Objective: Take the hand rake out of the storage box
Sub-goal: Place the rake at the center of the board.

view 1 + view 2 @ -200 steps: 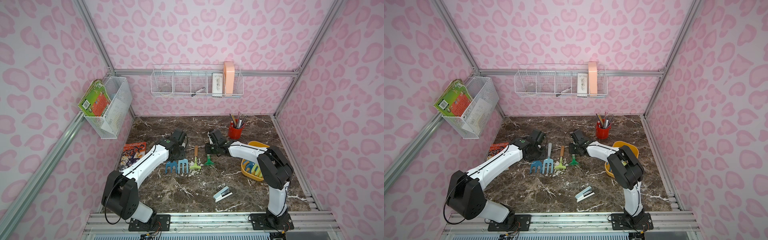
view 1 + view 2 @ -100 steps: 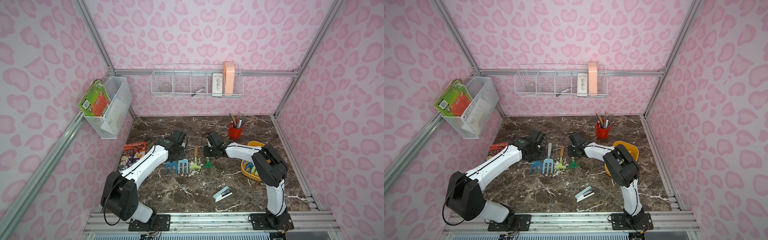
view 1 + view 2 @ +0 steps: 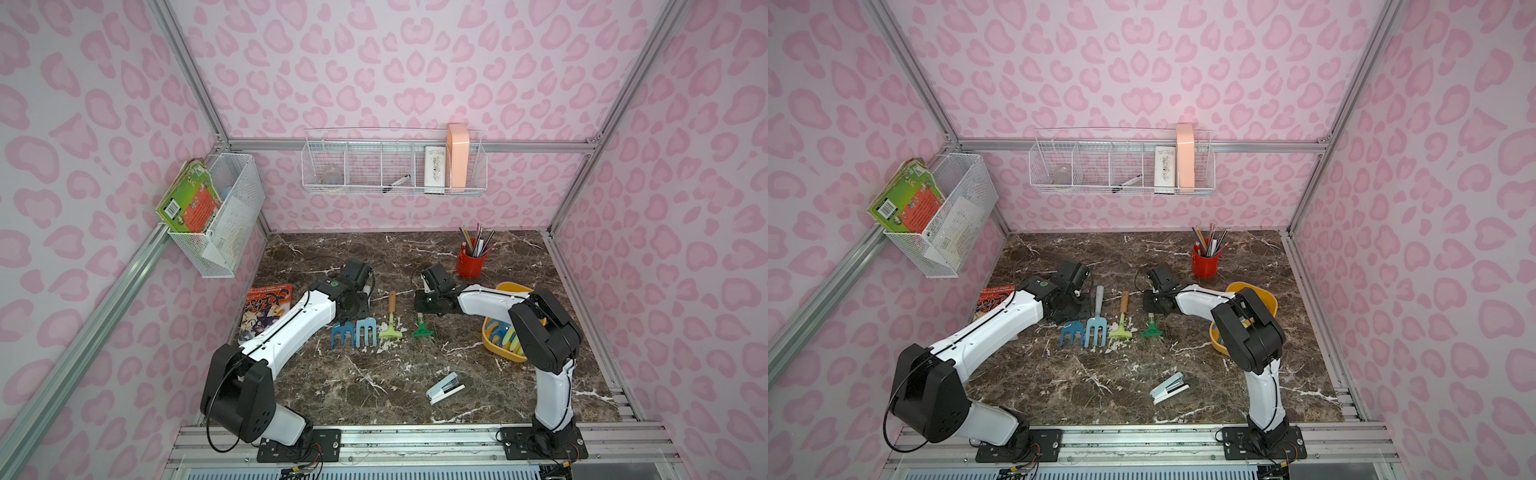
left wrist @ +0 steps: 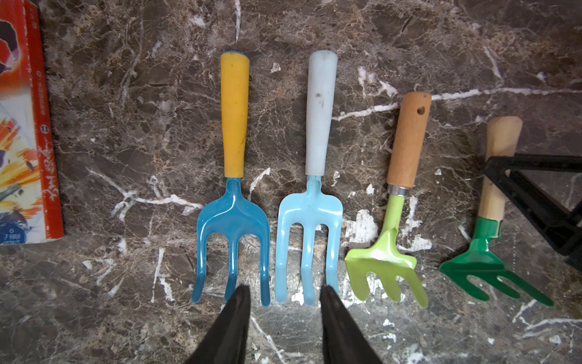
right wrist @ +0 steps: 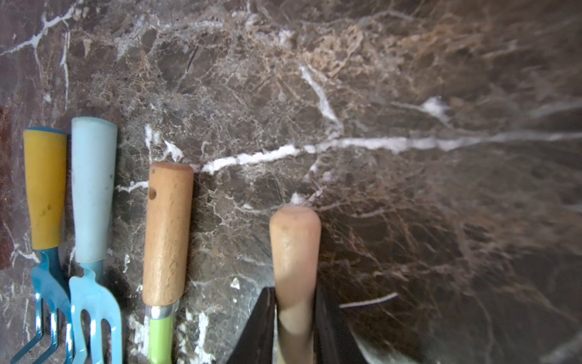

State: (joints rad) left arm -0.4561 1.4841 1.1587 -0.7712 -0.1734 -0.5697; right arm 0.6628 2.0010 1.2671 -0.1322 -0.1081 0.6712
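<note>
Small green rake [image 3: 422, 330] flat on table [image 3: 353, 257], clear of yellow box [image 3: 487, 338] at 3 o'clock. Right hand [image 5: 294, 293] hugs its handle, pinch unclear: open wide, lift straight. Left hand [image 4: 284, 290] half-open, empty.

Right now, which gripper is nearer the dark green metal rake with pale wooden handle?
Right: the right gripper flanks the rake's handle; the left gripper hangs by the two blue forks.

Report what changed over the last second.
The right gripper, straddling the wooden handle of the green hand rake, nudged it slightly toward the table front edge; the arm's elbow shifted a little. Whether it has let go is unclear. The left gripper, dark blue fork, light blue fork, lime rake, stapler and yellow storage box stayed put.
</note>
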